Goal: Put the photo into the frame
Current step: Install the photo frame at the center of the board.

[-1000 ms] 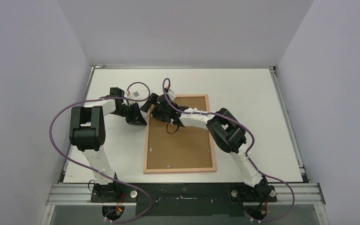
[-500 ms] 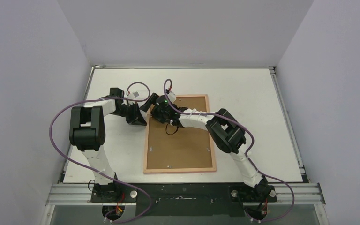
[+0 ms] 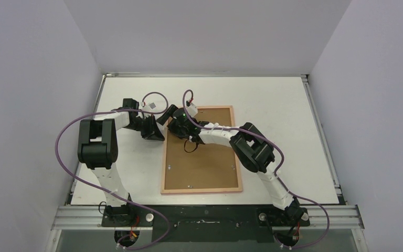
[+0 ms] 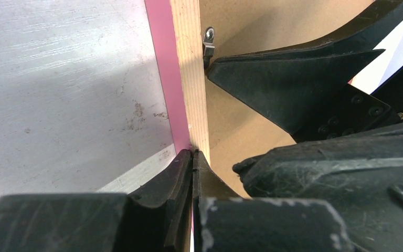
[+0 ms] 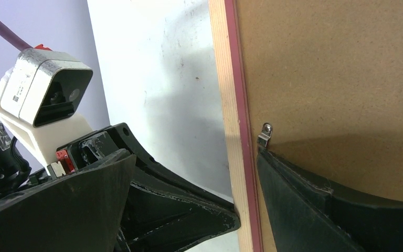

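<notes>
We find the left gripper pressed together, tips at 1 rail of the frame. The right gripper stands apart, straddling that rail, 1 finger beside a metal clip. The backing board hides the frame's interior.

We see the frame as pale, unpainted wood with a smooth pink edge. The backing board looks like matt brown fibreboard, its small clip is shiny metal, and the table is white and scuffed.
</notes>
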Tool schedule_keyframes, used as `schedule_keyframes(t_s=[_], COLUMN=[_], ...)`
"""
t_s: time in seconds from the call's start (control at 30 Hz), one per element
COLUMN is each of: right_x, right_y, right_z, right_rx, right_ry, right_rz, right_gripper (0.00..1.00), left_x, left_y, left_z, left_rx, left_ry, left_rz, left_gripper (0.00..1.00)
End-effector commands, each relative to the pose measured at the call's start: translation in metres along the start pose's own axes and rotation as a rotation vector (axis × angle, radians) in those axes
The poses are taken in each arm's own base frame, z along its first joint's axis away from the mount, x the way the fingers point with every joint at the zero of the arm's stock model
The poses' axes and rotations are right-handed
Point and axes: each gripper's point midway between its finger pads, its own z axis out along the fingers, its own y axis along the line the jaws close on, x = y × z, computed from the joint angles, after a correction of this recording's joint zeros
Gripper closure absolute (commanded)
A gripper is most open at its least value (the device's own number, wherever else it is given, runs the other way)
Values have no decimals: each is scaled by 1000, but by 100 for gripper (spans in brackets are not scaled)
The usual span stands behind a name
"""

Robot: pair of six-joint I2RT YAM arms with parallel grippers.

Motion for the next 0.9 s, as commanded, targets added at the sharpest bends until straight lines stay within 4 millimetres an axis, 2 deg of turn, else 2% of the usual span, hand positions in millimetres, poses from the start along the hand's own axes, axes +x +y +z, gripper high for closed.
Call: schedule_keyframes(t_s=[0.0,0.73,0.87], right_x=[2,-2,-4], right_y=[-6,5,24], right_z=[4,6,-7], right_rx=[13,-59,-104], right_ry=[-29,-82,-65], right_rz=[12,73,41], right_gripper=[10,9,10], left_x=[7,12,9], left_y=[4,5,4], left_z=[11,13,10], left_rx=[5,3,2], left_ry=[21,49,42], left_rz=[31,49,47], left_gripper=[100,100,100])
